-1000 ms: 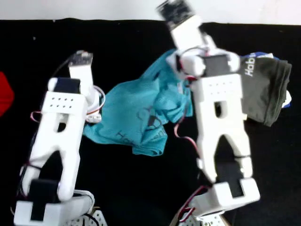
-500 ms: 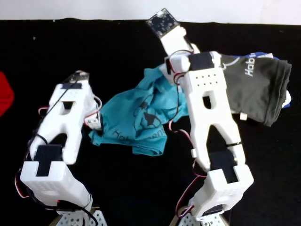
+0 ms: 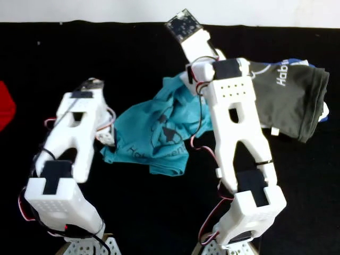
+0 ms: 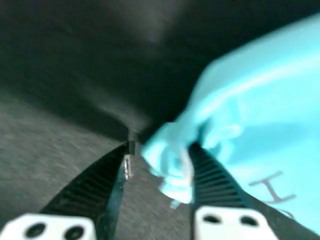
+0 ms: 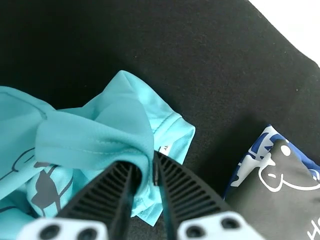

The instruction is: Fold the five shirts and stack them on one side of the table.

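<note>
Vs 0.5 s ago: barely any diff. Right arm & teal shirt [image 3: 159,135] same spot; left arm shifted a touch, its lower part sits a bit higher in frame.

Left gripper [image 4: 160,150] at the shirt's left edge, jaws partly apart w/ a bunched hem between them. Cloth touches one finger, gap at the other. Right gripper [image 5: 145,167] narrow, pinching a fold of the teal shirt, top-centre of high view.

Teal shirt lies crumpled mid-frame on black desk [image 3: 133,53]. Dark shirt [image 3: 289,101] folded, upper right, atop blue-white shirt [image 5: 248,162]. Red shirt [image 3: 6,106] at left edge.

Writing: white lettering on dark shirt, dark logo + text on teal. Small tag [image 5: 161,149] at teal hem, too small to read.
</note>
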Controlling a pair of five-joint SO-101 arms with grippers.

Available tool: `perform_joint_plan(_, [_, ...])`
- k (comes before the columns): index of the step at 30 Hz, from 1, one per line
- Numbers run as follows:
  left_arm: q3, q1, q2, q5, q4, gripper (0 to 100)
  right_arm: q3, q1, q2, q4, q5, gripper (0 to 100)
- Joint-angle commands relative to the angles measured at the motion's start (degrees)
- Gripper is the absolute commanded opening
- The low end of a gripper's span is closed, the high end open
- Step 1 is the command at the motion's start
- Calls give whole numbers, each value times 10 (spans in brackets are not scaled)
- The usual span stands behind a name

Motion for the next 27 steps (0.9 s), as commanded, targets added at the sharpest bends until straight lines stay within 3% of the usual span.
perform_joint_plan(1, [-1,39,-32,9,13,13,0,5,-5,-11,-4,5])
perform_joint_plan(7, [-16,20,-51,8,28,10,1,25,-44,-7,-7,5])
perform_joint_plan(18, [-206,-47,-280,5,224,10,0,62,-233,-13,-7,5])
perform_joint_plan(27, [-335,-48,-502,5,236,10,0,64,-379,-48,-4,5])
